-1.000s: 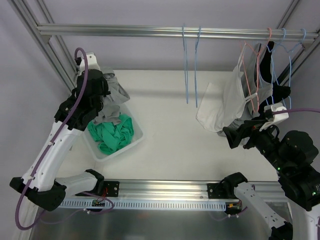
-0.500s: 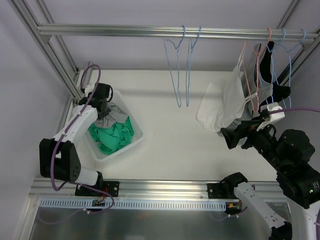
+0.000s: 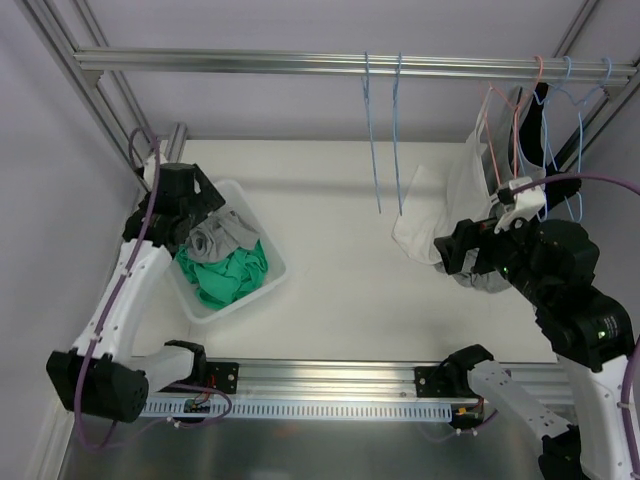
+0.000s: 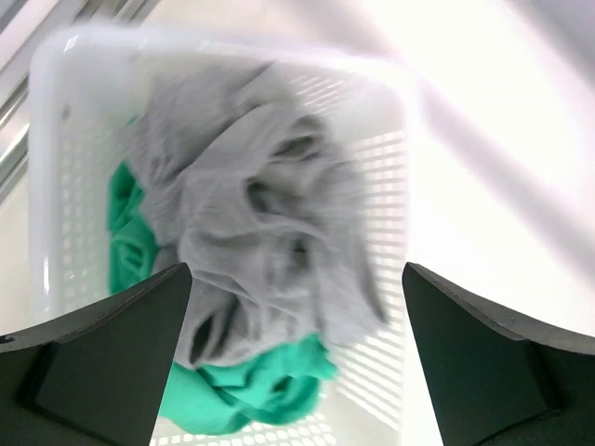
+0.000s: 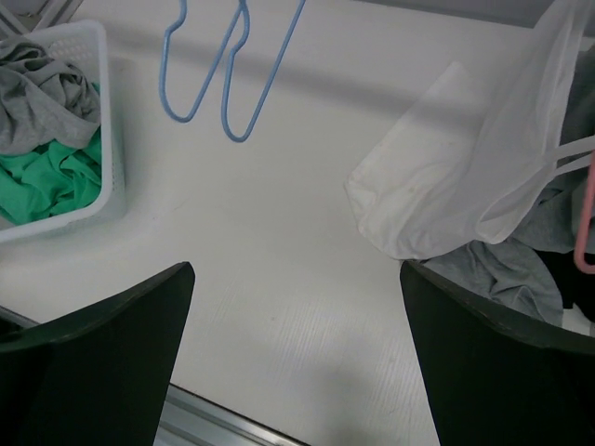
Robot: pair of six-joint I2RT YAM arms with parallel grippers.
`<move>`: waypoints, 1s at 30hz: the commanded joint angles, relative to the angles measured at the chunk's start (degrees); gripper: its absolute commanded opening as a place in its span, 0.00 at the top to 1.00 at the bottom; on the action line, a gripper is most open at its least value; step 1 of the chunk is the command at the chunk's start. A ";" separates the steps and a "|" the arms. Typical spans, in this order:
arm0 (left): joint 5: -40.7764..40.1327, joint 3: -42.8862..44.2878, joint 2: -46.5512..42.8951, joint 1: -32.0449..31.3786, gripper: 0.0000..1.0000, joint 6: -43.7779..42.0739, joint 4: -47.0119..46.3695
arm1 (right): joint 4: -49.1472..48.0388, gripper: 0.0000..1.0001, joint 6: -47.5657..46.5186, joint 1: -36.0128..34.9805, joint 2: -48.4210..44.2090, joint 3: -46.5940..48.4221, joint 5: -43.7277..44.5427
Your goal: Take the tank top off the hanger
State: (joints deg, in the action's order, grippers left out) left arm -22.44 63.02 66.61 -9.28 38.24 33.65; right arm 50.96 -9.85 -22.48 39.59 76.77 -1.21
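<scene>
Black jaws of the right gripper (image 5: 296, 279) are held wide and empty near the white tank top (image 5: 465, 177), hung on its pink hanger (image 5: 580, 223), seemingly readied for a grasp, while the left gripper (image 4: 297, 274) is spread empty above the basket (image 4: 51, 186).

Left arm (image 3: 115, 305): slim white shell links, black housings at the joints. A purple cable (image 3: 147, 215) runs loose along its outer side, bowing away near the wrist and again low by the shoulder. Left base (image 3: 185, 360): a black block.

Right arm (image 3: 575, 300): bulkier, with rounded black housings stacked on a white lower link (image 3: 520, 405). Right base (image 3: 465, 365): a black block like the left one. It has its own purple cable (image 3: 600, 178), arching off the top. A small white box (image 3: 520, 190) is mounted at the wrist.

Left jaws, wrist view: two matte dark-grey wedges with flat inner faces and bevelled edges. Right jaws: same wedge shape, darker, with a greenish-black cast.
</scene>
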 commanded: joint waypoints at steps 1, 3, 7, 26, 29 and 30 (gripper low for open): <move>7.74 7.01 -8.22 0.40 0.01 -6.41 0.09 | -1.22 0.01 -2.54 0.33 4.07 7.33 6.90; 14.06 9.39 -10.87 0.40 0.01 -8.70 0.63 | -0.51 0.00 -3.86 1.64 8.47 11.62 8.59; 28.56 9.05 -17.63 0.40 0.02 -12.65 1.33 | 1.24 0.00 -6.41 9.02 17.34 20.40 6.15; 49.51 -12.84 -38.31 0.31 0.01 -20.66 3.97 | -3.58 0.18 -9.23 31.97 40.56 36.26 -8.01; 49.68 -14.07 -38.66 0.31 0.01 -20.92 3.97 | -4.55 0.23 -9.14 31.97 42.49 35.29 -8.72; 49.60 -14.42 -38.75 0.31 0.01 -21.01 3.97 | -4.90 0.25 -8.96 31.97 42.84 34.94 -8.54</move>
State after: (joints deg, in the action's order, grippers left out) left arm 24.88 49.89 28.18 -9.28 19.16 38.48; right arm 49.41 -18.74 9.15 82.19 111.42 -6.44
